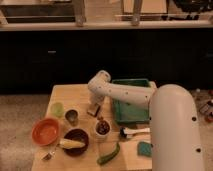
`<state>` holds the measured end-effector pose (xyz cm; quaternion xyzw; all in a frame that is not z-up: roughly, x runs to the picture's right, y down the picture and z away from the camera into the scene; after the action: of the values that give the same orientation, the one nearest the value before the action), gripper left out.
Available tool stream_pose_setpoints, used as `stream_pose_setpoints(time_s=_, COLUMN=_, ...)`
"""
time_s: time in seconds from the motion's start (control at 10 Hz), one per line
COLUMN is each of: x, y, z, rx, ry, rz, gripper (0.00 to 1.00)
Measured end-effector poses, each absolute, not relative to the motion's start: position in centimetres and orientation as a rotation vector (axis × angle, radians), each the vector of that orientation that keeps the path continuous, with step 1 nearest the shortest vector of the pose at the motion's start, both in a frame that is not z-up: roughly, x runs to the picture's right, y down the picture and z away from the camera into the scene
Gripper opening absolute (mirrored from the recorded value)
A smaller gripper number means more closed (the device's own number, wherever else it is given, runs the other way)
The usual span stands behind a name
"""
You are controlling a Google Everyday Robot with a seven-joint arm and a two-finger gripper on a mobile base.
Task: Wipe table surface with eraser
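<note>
The pale wooden table surface (70,95) fills the lower left of the camera view. The eraser (93,110), a small tan block with a darker underside, lies on it near the middle, just left of the green tray. My gripper (94,105) is at the end of the white arm, straight over the eraser and down on its top. The arm reaches in from the right, over the tray, and its large white link hides the table's right front part.
The green tray (131,100) sits on the right. A pale green cup (57,109), a small metal cup (72,116), an orange bowl (46,131), a dark bowl (75,141), a white cup (102,128), a green pepper (109,154), a white-handled brush (135,132) and a teal sponge (145,148) crowd the front.
</note>
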<state>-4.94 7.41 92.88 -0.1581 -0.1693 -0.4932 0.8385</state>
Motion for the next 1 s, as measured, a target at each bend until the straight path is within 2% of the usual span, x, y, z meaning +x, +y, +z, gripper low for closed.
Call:
stream_pose_setpoints(time_s=0.5, x=-3.1, y=5.3, z=95.0, rx=-0.334, ry=-0.254, rz=-1.006, gripper=0.00)
stream_pose_setpoints(time_s=1.0, x=-7.3, y=5.5, z=95.3, rx=-0.311, ry=-0.277, rz=-1.020, gripper=0.00)
